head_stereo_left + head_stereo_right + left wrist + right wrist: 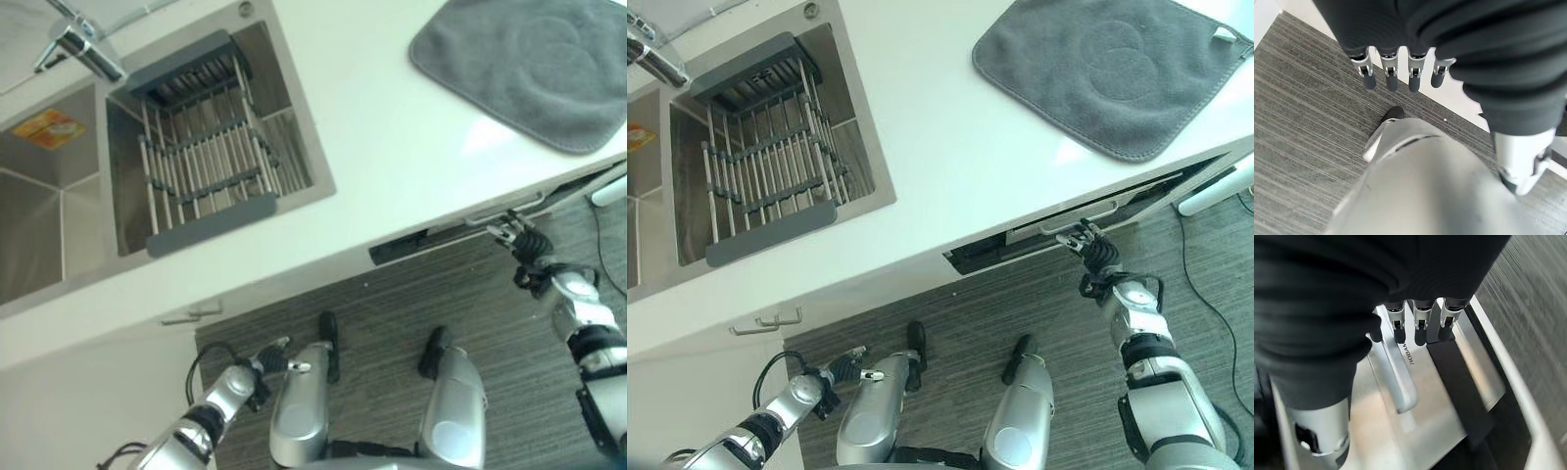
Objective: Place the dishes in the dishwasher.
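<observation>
A white counter (950, 147) tops the kitchen. Just beneath its edge, the right hand (1087, 245) reaches the silver bar handle (1393, 377) of the steel-fronted dishwasher (1449, 382), fingers straight, touching it. The left hand (844, 370) hangs relaxed over grey carpet (950, 304).

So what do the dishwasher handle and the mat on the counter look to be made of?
The dishwasher handle looks like brushed or satin metal: silvery, with soft highlights. The mat looks like grey microfibre or similar cloth: matte, fuzzy, with pressed ring marks.
</observation>
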